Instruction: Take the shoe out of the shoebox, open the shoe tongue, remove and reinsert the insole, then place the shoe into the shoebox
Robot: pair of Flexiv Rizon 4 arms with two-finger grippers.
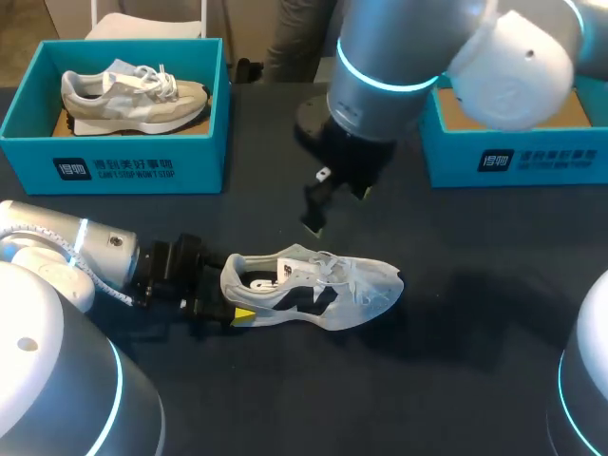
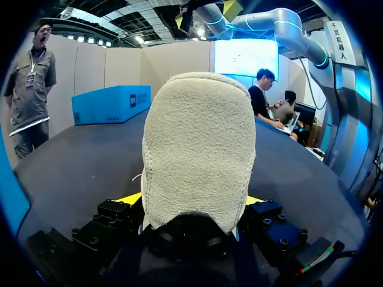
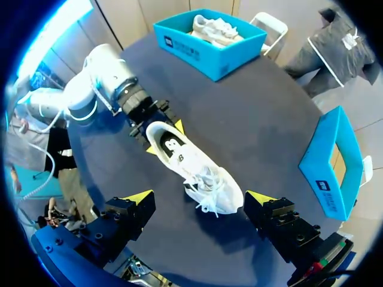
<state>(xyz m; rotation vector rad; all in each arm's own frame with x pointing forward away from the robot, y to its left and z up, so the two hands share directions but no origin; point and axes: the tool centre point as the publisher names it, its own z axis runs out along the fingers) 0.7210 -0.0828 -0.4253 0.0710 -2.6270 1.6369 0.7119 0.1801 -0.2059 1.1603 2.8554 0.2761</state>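
A white mesh shoe (image 1: 313,285) with black side marks lies on its sole on the dark table, toe pointing right. My left gripper (image 1: 233,302) comes in low from the left, and its yellow-tipped fingers press the heel from both sides. In the left wrist view the padded heel (image 2: 197,149) fills the space between the fingers of the left gripper (image 2: 191,202). My right gripper (image 1: 337,207) hangs open above the laces, holding nothing. In the right wrist view the shoe (image 3: 191,164) lies below the right gripper (image 3: 200,198). An empty blue shoebox (image 1: 513,157) stands at the back right.
A second blue shoebox (image 1: 114,161) at the back left holds a beige shoe (image 1: 133,95). The right wrist view shows that box (image 3: 203,57) beyond the left arm and the empty box (image 3: 332,161) off to the side.
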